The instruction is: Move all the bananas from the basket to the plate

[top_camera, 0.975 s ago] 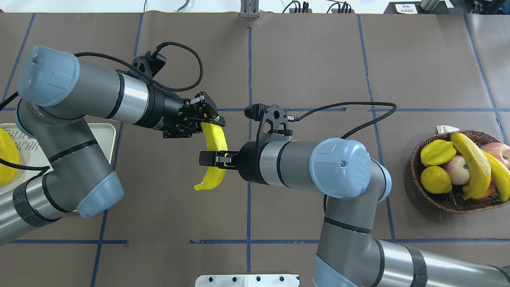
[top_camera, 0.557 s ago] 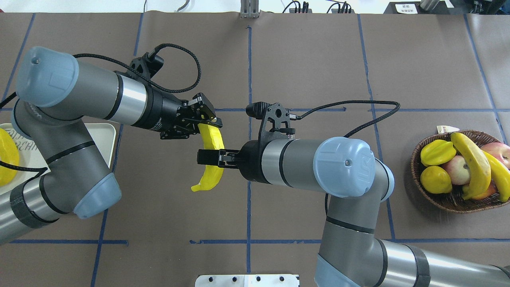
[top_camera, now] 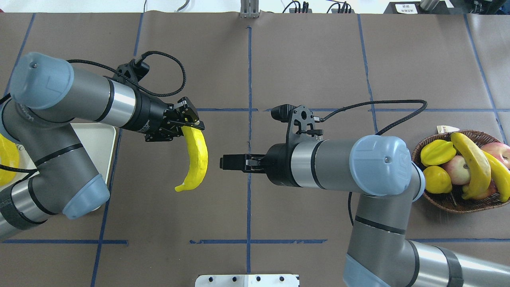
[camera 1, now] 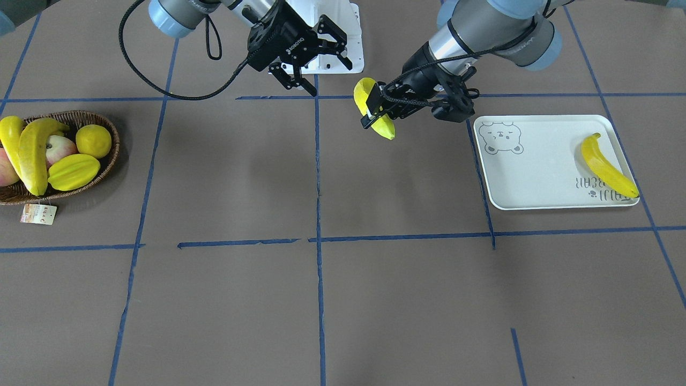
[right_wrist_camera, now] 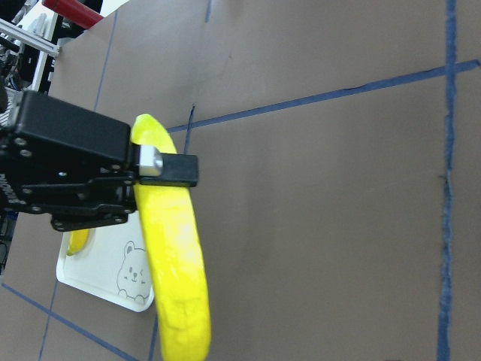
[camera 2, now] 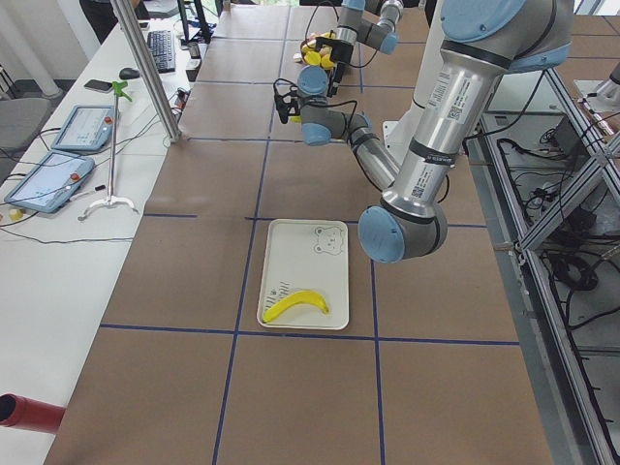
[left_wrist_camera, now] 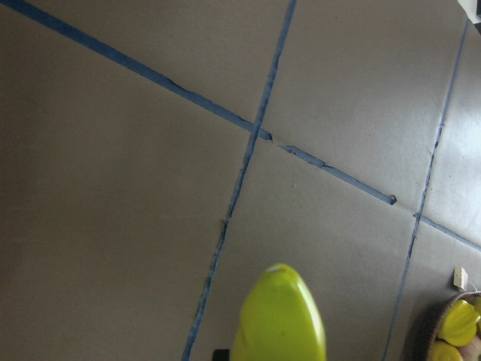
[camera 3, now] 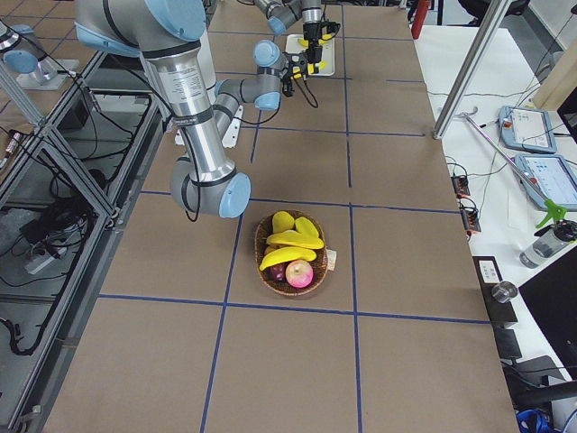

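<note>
My left gripper (top_camera: 192,126) is shut on the top end of a yellow banana (top_camera: 196,159) and holds it hanging above the table; the front view shows the same banana (camera 1: 366,96) in that gripper (camera 1: 377,111). My right gripper (top_camera: 222,162) is open and empty, a short way right of the banana; its jaws are spread in the front view (camera 1: 331,79). The whitish bear plate (camera 1: 536,177) holds one banana (camera 1: 608,167). The wicker basket (top_camera: 458,204) holds two bananas (top_camera: 472,163) (top_camera: 499,175).
The basket also holds a starfruit (top_camera: 437,152), a round yellow citrus (top_camera: 436,179) and apples (top_camera: 457,169). A paper tag (camera 1: 38,213) lies by the basket. My left arm covers part of the plate (top_camera: 104,137) in the overhead view. A white mount plate (top_camera: 247,280) sits at the near edge.
My right gripper has let go of the banana and drawn back to the right. My left gripper has carried the banana leftward, toward the plate side.
</note>
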{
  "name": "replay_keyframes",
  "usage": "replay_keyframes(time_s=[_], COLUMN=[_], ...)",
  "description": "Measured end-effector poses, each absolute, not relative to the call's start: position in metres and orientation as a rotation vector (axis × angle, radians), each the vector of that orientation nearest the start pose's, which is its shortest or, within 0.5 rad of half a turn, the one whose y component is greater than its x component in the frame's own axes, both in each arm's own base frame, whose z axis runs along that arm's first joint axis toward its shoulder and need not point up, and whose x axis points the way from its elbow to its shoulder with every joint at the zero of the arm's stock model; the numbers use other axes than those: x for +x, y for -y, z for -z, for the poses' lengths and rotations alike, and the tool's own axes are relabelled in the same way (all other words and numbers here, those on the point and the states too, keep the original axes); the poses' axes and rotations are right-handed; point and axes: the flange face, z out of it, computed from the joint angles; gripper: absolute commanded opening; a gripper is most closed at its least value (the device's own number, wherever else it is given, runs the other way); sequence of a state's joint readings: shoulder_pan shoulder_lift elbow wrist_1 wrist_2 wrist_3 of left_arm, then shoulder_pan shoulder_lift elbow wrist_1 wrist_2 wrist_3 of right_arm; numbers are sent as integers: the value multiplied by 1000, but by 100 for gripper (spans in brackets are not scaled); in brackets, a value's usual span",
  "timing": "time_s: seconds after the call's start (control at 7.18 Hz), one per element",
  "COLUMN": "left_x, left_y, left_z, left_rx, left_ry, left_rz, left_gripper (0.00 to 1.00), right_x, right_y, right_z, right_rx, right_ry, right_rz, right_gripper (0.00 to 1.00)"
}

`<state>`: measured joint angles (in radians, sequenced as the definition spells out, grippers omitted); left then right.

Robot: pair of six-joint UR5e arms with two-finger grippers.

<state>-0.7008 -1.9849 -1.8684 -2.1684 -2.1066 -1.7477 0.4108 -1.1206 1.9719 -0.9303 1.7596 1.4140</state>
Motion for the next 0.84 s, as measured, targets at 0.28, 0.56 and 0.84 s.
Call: replay_keyframes(time_s=[0.28,0.56,0.84], left_x=[370,328,281], left_y=[447,453,454], left_z=[-237,-283,-332], left_rx=[-132,-116,-105], left_ry=[-1236,-1065,-907], left_rz=[472,508,529], left_gripper=[0,0,0], right_x=[-411,-376,-354], right_y=[347,373,379], right_z=[-193,-213,-243], right_rx=[197,125,119], right_ry=[1365,1223,1079], right_rz=[-71,-97,-49], right_gripper=[100,100,100])
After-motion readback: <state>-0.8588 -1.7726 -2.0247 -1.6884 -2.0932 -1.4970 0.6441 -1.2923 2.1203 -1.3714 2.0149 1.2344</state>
